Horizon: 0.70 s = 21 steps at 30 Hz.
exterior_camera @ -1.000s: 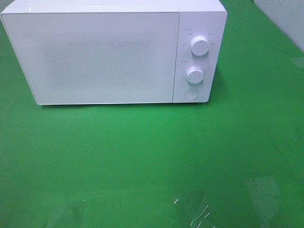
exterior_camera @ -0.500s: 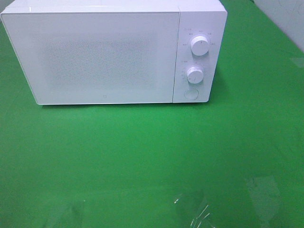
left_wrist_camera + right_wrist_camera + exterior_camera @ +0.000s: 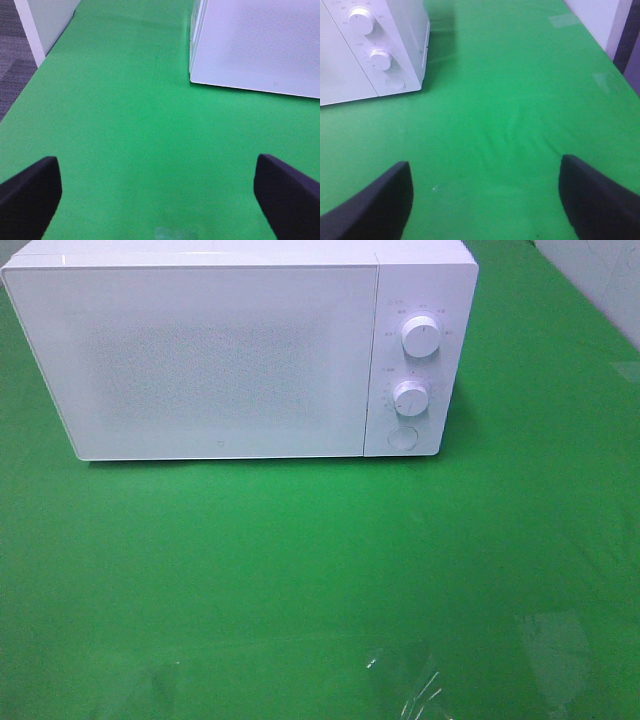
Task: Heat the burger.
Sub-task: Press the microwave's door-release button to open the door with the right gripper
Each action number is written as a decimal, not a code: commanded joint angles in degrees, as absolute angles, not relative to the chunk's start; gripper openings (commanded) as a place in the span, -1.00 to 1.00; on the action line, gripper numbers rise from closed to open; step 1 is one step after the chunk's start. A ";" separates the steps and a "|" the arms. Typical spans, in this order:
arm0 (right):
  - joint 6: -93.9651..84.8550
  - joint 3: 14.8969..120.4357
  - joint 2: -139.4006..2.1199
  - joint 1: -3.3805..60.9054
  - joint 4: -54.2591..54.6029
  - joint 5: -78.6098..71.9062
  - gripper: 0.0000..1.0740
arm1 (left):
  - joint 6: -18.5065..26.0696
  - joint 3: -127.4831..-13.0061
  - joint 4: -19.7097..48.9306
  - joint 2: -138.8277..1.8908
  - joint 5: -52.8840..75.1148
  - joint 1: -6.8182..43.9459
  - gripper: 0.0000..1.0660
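Observation:
The burger is out of view in every frame. A white microwave (image 3: 230,355) stands at the back of the green table with its door shut; its two knobs (image 3: 420,337) and round button sit on the right panel. My left gripper (image 3: 157,200) is open over bare green cloth, with the microwave's left front corner (image 3: 195,75) ahead of it. My right gripper (image 3: 485,200) is open too, nothing between its fingers, and the microwave's knob panel (image 3: 375,57) lies ahead. Neither arm shows in the exterior high view.
Green cloth (image 3: 320,570) covers the table in front of the microwave. Patches of clear tape (image 3: 410,680) glint near the front edge. A white wall or post (image 3: 45,20) and grey floor border the table's left side; the table's right edge (image 3: 615,55) is close.

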State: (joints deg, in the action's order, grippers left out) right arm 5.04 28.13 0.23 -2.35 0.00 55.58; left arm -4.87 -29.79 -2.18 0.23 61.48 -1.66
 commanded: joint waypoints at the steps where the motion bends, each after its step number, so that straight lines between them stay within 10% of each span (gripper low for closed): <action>1: 4.47 27.96 1.72 -2.52 0.00 54.89 0.42 | -4.98 -29.68 -1.89 0.52 61.25 -1.72 0.81; 21: 3.38 32.43 -4.64 -2.52 0.00 50.08 0.42 | -4.98 -29.68 -1.89 0.52 61.25 -1.72 0.81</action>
State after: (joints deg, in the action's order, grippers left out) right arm 4.47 31.97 -4.18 -2.35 0.00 51.22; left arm -4.87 -29.79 -2.18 0.23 61.48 -1.66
